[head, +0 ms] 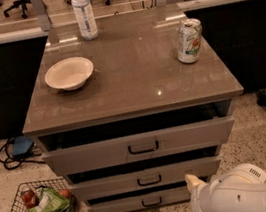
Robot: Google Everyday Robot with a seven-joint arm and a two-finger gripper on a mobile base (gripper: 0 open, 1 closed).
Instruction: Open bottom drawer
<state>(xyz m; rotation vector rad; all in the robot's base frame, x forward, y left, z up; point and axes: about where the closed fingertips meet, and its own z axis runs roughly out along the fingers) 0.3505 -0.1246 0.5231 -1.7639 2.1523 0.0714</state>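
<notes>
Gripper (192,181), lower right of frame, beside right end of bottom drawer (119,205); grip state: cannot tell

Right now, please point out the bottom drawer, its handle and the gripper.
bottom drawer (114,206): camera view, on the grey front, left of the handle.
handle (152,203): camera view, on the black bar's middle.
gripper (192,180): camera view, lower right, on its pale tip beside the bottom drawer.
</notes>
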